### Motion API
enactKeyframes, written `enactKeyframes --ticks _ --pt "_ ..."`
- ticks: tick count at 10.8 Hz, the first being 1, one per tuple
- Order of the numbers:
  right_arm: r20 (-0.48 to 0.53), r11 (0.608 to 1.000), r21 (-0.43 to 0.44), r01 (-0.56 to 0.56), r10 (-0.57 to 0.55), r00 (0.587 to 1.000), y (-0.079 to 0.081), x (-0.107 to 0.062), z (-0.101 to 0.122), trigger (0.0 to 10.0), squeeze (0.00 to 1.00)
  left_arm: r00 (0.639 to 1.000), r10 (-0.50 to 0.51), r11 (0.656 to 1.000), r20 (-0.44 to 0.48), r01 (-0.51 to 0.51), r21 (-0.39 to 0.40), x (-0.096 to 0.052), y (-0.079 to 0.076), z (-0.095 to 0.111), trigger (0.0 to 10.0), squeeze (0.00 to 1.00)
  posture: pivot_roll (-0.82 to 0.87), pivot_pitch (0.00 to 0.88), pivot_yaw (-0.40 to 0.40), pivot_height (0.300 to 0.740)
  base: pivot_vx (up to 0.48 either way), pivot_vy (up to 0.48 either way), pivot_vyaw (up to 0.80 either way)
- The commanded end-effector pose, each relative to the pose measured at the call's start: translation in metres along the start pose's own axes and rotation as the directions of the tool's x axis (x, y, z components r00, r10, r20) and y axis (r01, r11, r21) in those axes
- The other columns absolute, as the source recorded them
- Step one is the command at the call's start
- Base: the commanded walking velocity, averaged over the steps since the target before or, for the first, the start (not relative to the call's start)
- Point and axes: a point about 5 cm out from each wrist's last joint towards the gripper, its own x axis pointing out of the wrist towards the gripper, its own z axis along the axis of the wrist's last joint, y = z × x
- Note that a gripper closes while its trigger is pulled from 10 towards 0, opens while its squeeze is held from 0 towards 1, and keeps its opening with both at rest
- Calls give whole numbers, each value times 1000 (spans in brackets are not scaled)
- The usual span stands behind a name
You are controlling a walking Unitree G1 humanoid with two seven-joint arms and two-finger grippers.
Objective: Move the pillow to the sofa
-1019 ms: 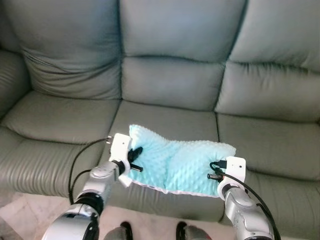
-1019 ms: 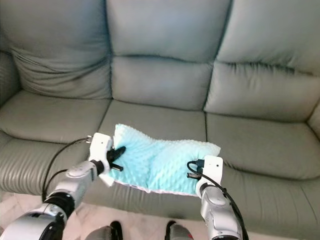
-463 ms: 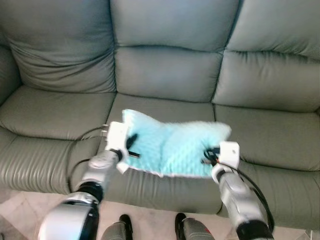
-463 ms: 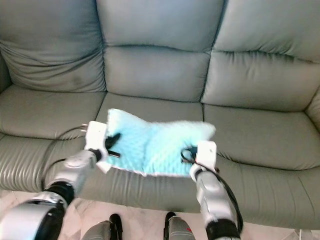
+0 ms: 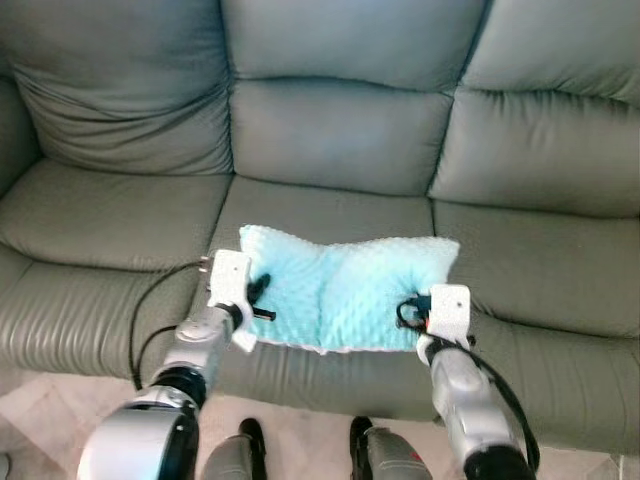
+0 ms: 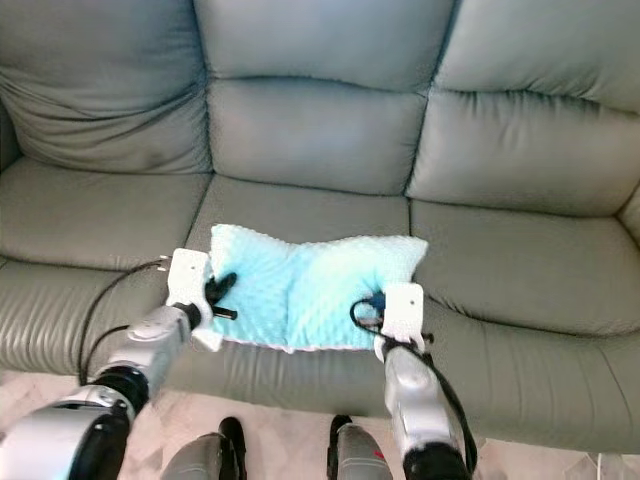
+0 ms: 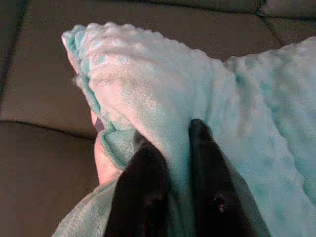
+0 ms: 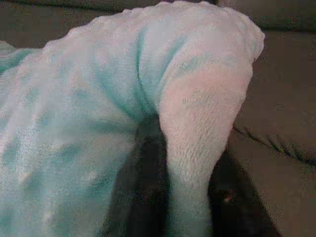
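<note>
So the pillow (image 5: 345, 288) is sitting over the middle seat of the sofa (image 5: 330, 140), near the front edge, and we're gripping it at both ends. It's a fuzzy teal thing and it's sagging a bit in the middle between our two holds. We can't quite tell whether it's resting its full weight on the cushion or hanging just above it.

Our left gripper (image 5: 258, 298) is pinching the left edge, with the jaws clenched on a fold of the fabric, which the left wrist view is showing pretty clearly. Our right gripper (image 5: 408, 314) is doing the same on the right edge, jaws clamped with the plush bulging around them.

Progress-wise, we're thinking this one's nearly done: the pillow is at the sofa. What's left is letting it settle, opening both jaws and pulling our arms back.
</note>
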Motion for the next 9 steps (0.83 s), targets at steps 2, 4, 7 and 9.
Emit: enactKeyframes --ticks 2,4,7,9 --pt "7 999 -10 35 -35 999 -3 -7 -5 10000 1000 999 -34 999 -20 35 27 5 -11 2 10000 1000 -246 325 0 740 0 0 0" --pt "-9 999 -20 31 -31 999 -5 -16 -14 10000 1000 999 -41 998 -11 41 38 7 -14 7 10000 1000 -244 323 1 740 0 0 0" --pt "-27 1000 -16 8 -9 1000 -10 -20 -20 10000 1000 1000 5 998 -14 -4 66 5 -5 6 10000 1000 -238 321 2 740 0 0 0" --pt "-54 999 -36 -10 8 999 -16 -23 -29 10000 1000 999 51 996 -2 -51 68 2 4 7 10000 1000 -232 318 0 740 0 0 0"
